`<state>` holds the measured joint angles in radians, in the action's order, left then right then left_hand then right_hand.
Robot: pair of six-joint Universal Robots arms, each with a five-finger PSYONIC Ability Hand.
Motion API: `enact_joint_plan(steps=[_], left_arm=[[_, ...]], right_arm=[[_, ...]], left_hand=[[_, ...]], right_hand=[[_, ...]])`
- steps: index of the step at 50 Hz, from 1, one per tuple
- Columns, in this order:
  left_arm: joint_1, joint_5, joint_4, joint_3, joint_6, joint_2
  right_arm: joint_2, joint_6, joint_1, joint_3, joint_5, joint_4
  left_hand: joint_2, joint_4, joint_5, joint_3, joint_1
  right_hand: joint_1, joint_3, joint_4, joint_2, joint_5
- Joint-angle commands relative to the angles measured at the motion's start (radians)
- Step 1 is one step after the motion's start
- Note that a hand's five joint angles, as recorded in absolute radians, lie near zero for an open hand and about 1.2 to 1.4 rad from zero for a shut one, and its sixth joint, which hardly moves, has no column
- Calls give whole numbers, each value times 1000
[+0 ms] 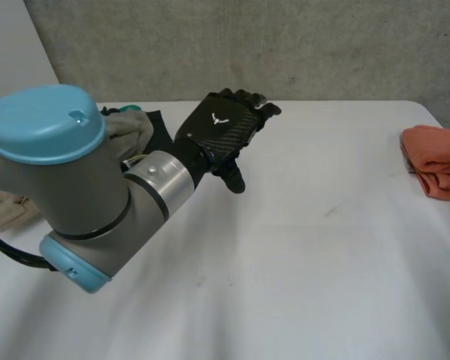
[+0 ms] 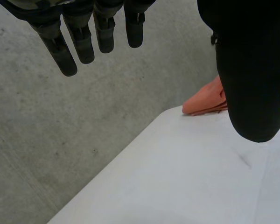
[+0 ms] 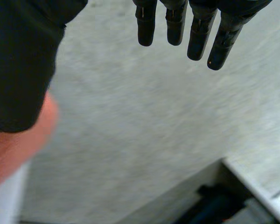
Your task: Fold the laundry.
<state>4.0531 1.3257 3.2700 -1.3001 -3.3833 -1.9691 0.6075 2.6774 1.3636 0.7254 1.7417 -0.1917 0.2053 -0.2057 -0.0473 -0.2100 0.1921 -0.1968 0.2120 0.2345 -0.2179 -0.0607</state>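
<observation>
A folded orange cloth [image 1: 435,161] lies at the table's right edge. My left hand [image 1: 221,131] hovers over the back middle of the white table [image 1: 300,247], its fingers straight and nothing in it. In the left wrist view its fingers [image 2: 60,51] and thumb [image 2: 252,70] stand apart, and the orange cloth [image 2: 207,100] lies far beyond them near the table's corner. In the right wrist view my right hand [image 3: 18,60] is open with straight fingers [image 3: 198,32], and the orange cloth [image 3: 14,149] lies just under its thumb, apart from it.
A heap of unfolded laundry [image 1: 131,127] in beige, dark and green lies at the back left, partly behind my left arm [image 1: 67,180]. A beige cloth [image 1: 4,206] shows at the left edge. A grey wall [image 1: 285,45] stands behind the table.
</observation>
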Motion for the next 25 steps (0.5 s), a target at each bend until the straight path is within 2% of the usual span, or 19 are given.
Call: enact_joint_plan(steps=[1, 5, 9, 10, 12, 13, 16, 17, 18, 22, 25], left_arm=[[23, 15, 10, -2, -4, 48], [81, 56, 25, 4, -5, 76], [182, 136, 56, 10, -14, 96], [222, 154, 80, 13, -18, 95], [265, 156, 109, 21, -19, 90], [282, 153, 117, 24, -22, 87], [392, 132, 131, 48, -54, 23], [423, 122, 123, 56, -68, 0], [478, 98, 113, 65, -100, -46], [576, 29, 108, 93, -203, -149], [609, 4, 114, 137, -263, -223]], right_arm=[[302, -45, 58, 305, -50, -282], [419, -44, 162, 477, -145, -422], [492, -42, 270, 661, -302, -534], [523, -44, 305, 728, -395, -552], [555, -45, 330, 791, -500, -551], [586, -44, 348, 846, -592, -534], [626, -45, 364, 916, -704, -471], [638, -45, 365, 942, -737, -394], [643, -45, 367, 950, -741, -349], [637, -68, 370, 956, -726, -113], [620, -120, 371, 966, -705, 18]], left_hand=[[23, -23, -6, -18, 36], [26, -25, -9, -21, 39], [23, -23, -6, -18, 36], [23, -23, -6, -18, 36], [23, -23, -6, -18, 36], [26, -25, -9, -21, 39], [29, -28, -12, -24, 42], [29, -28, -12, -24, 42], [29, -28, -12, -24, 42], [32, -31, -15, -27, 45], [58, -58, -41, -53, 71]], right_hand=[[22, -37, -60, 43, 61], [22, -37, -60, 43, 61], [22, -37, -60, 43, 61], [22, -37, -60, 43, 61], [22, -37, -60, 43, 61], [22, -37, -60, 43, 61], [22, -37, -60, 43, 61], [22, -37, -60, 43, 61], [22, -37, -60, 43, 61], [22, -37, -60, 43, 61], [22, -37, -60, 43, 61]])
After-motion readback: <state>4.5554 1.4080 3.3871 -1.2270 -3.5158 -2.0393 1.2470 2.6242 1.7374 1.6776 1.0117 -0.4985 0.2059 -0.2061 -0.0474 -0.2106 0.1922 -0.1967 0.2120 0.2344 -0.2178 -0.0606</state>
